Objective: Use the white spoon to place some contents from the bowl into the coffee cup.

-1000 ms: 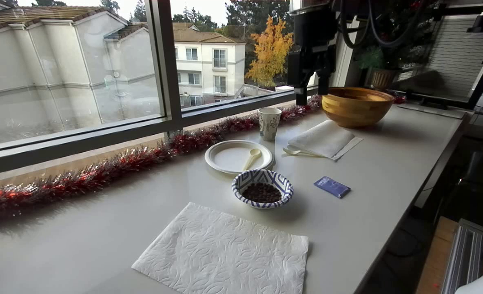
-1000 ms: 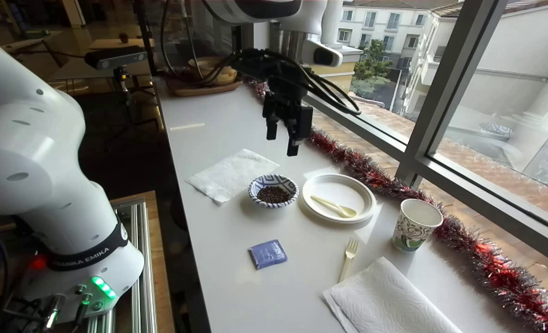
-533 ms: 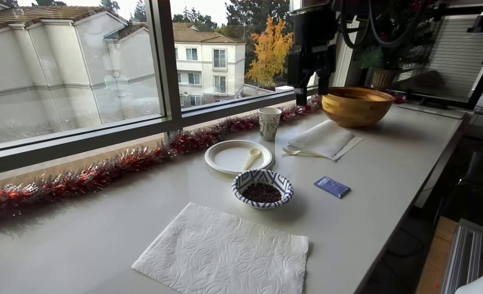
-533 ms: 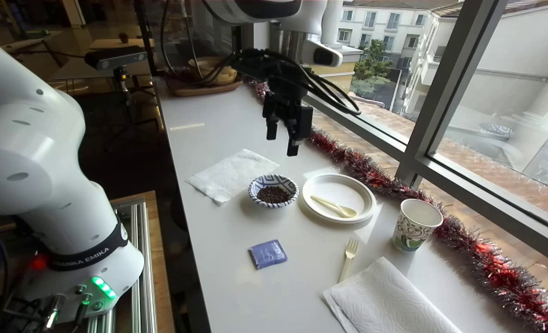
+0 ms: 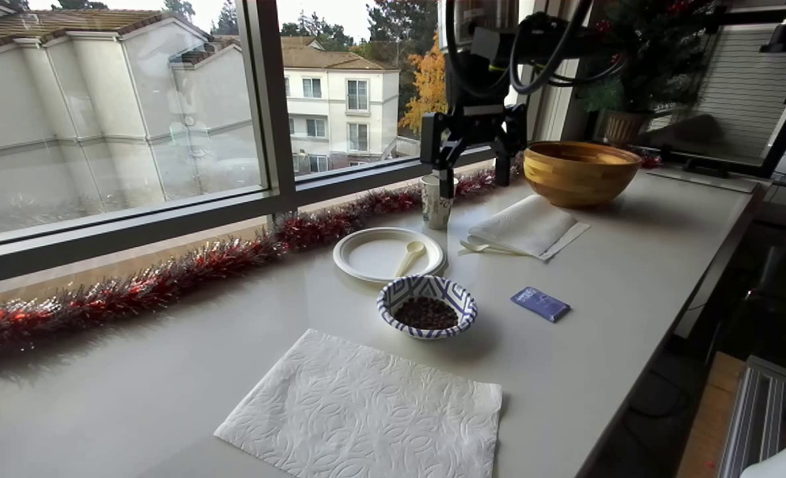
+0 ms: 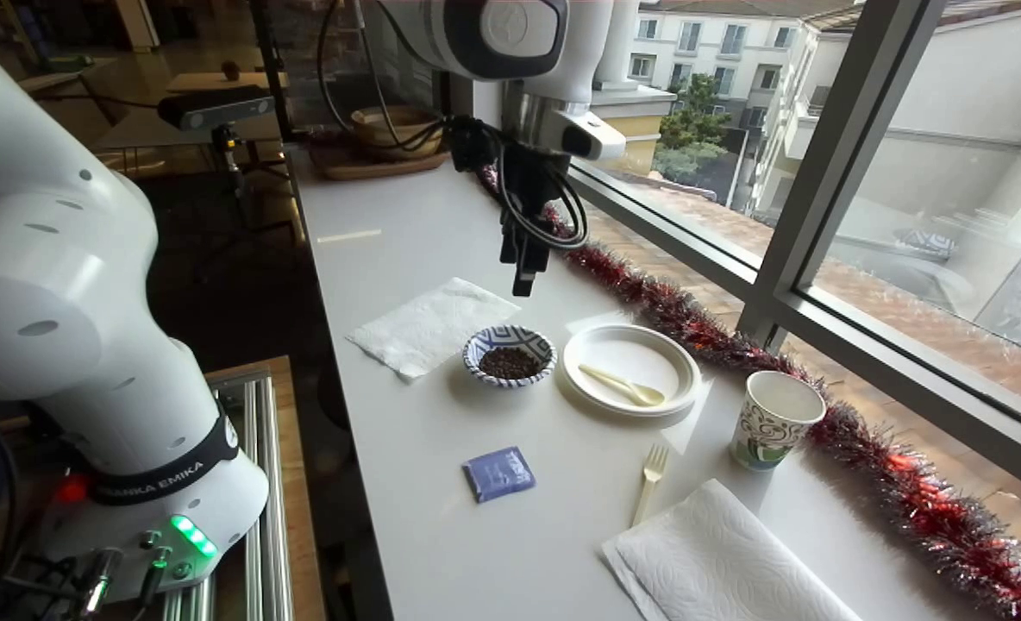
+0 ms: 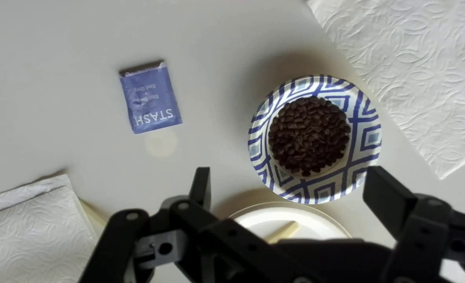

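The white spoon (image 5: pixel 409 257) lies on the white plate (image 5: pixel 356 267), with its pale handle (image 7: pixel 282 232) partly visible in the wrist view. The patterned blue-and-white bowl (image 6: pixel 541 338) stands beside the plate and holds dark brown beans (image 7: pixel 309 135), the contents. The coffee cup (image 6: pixel 769 431) stands upright beyond the plate, by the window; it does not clearly show in the wrist view. My gripper (image 5: pixel 474 182) is open, with nothing between its fingers. It hangs above the table, apart from everything. In the wrist view its fingertips (image 7: pixel 289 181) frame the bowl's lower edge and the plate's rim.
A blue tea packet (image 6: pixel 499 473), a fork (image 6: pixel 651 474) and a folded napkin (image 6: pixel 717 552) lie on the table. Another napkin (image 5: pixel 380 405) lies beside the bowl. A wooden bowl (image 5: pixel 579 176) stands at the table's end. Tinsel (image 5: pixel 234 259) runs along the window.
My gripper has turned about its axis and come lower, moving slightly left in the first exterior view. The spoon, plate, bowl and cup have not moved.
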